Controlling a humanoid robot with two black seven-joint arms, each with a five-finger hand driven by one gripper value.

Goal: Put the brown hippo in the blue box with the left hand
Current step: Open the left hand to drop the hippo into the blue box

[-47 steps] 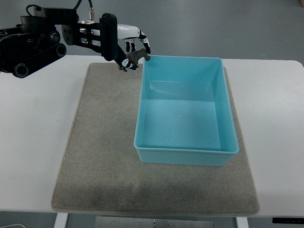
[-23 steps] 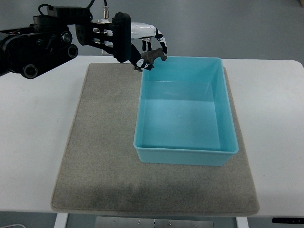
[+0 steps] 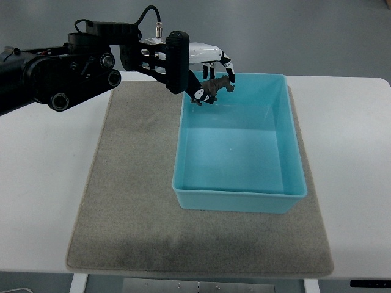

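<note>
My left hand [image 3: 211, 72] reaches in from the upper left and is shut on the small brown hippo [image 3: 214, 87]. The toy hangs under the white fingers, above the far left corner of the light blue box [image 3: 239, 194]. The box sits open and holds nothing inside. Part of the hippo is hidden by the fingers. The right hand does not show.
The box rests on a grey felt mat [image 3: 128, 201] laid over a white table [image 3: 43, 183]. The black forearm [image 3: 67, 70] stretches across the table's far left edge. Bare mat lies to the left of the box.
The left arm has carried the hippo to the right, from beside the box's far left corner to above the inside of that corner.
</note>
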